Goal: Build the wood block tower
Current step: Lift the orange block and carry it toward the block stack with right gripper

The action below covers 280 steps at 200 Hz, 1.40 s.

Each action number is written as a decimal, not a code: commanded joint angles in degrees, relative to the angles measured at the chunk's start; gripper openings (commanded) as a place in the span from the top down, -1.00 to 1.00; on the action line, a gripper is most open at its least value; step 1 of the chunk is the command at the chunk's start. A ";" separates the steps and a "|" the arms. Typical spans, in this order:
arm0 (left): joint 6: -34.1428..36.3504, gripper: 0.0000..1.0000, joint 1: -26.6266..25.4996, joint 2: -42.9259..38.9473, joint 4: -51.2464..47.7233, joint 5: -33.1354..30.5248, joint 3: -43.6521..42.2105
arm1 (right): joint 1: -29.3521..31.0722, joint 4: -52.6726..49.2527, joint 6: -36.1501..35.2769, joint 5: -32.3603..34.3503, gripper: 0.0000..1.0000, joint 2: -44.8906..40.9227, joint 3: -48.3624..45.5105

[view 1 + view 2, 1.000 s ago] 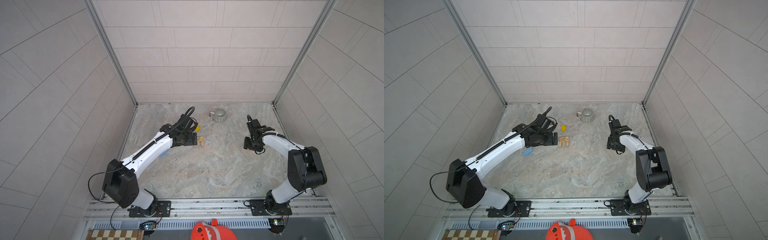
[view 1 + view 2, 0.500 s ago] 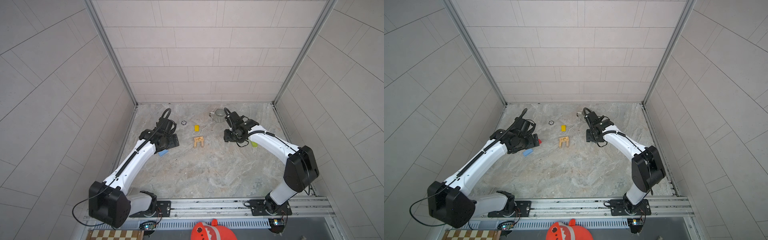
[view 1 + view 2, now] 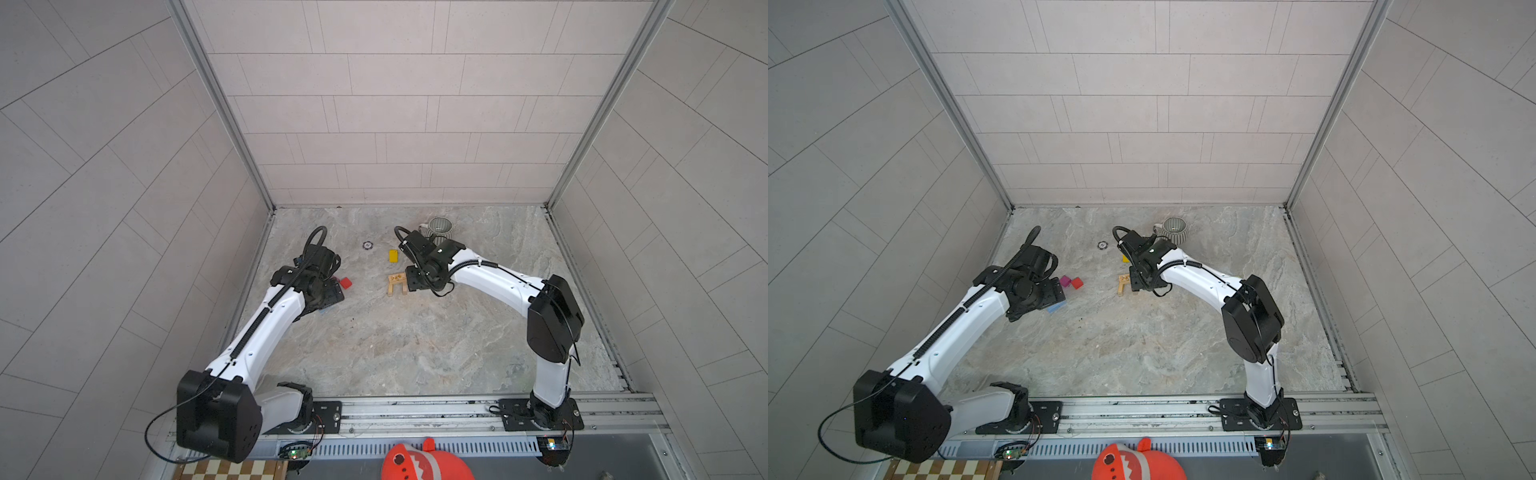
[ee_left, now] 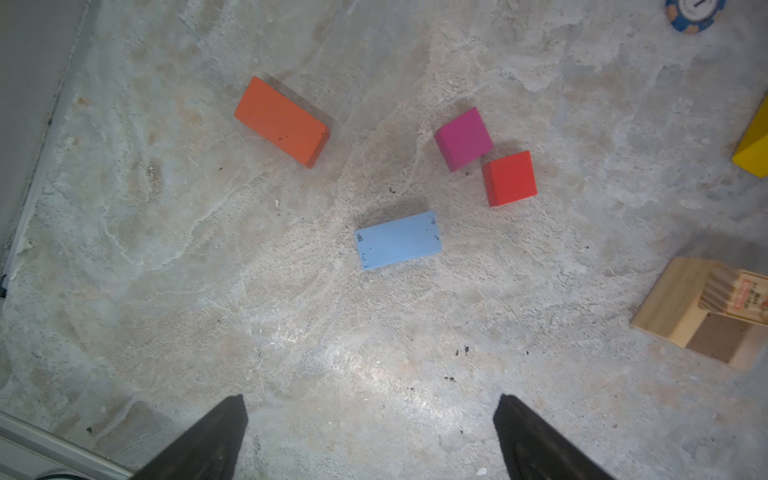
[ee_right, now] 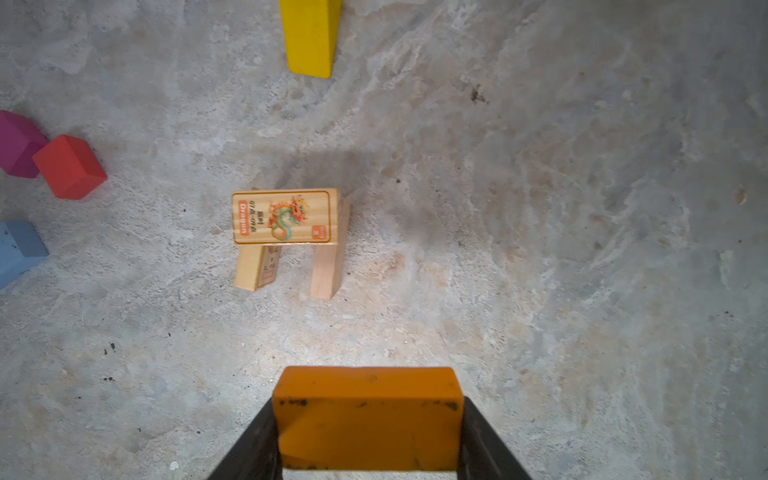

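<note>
gripping an orange brick (image 5: 368,417), the right tool (image 5: 368,432) hangs near the tan blocks.

Tan blocks (image 3: 1123,282) by R arm (image 3: 1200,277), magenta block (image 3: 1064,281) beside red block (image 3: 1076,283)

Surface: grey-beige marbled tabletop (image 3: 415,353). Lying flat on it, well apart: orange brick (image 4: 281,121), light blue brick (image 4: 398,240), yellow brick (image 5: 311,37). Magenta block (image 4: 463,138) and red block (image 4: 509,178) sit corner to corner. Two tan bricks (image 5: 328,266) stand on edge, side by side with a gap. Blue poker chip (image 4: 694,14) and striped mug (image 3: 439,227) lie toward the rear wall.
</note>
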 commanded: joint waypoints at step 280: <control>0.69 -1.00 1.36 -4.44 0.77 6.40 -3.49 | 2.59 -6.36 6.24 -2.22 -0.02 19.45 18.07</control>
